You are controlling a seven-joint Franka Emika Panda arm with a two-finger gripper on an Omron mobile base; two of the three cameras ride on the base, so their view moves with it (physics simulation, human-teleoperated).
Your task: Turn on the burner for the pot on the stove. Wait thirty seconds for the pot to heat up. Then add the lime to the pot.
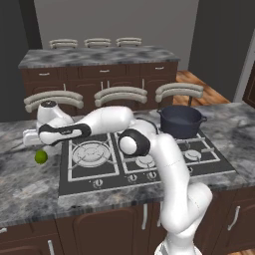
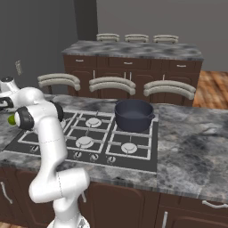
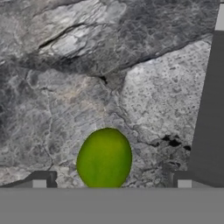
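1. A grey marble bench [image 1: 30,189] carries the black stove [image 1: 149,172]; stools line its far edge.
2. The pot [image 1: 182,121] sits on the stove's back right burner.
3. The lime [image 3: 104,158] lies on bare bench just left of the stove.
4. The claw [image 3: 111,181] hangs over the lime, fingers apart, one each side.

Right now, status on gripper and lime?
Gripper open, above the lime. Lime on the counter, not held. Pot on stove. Nothing blocking.
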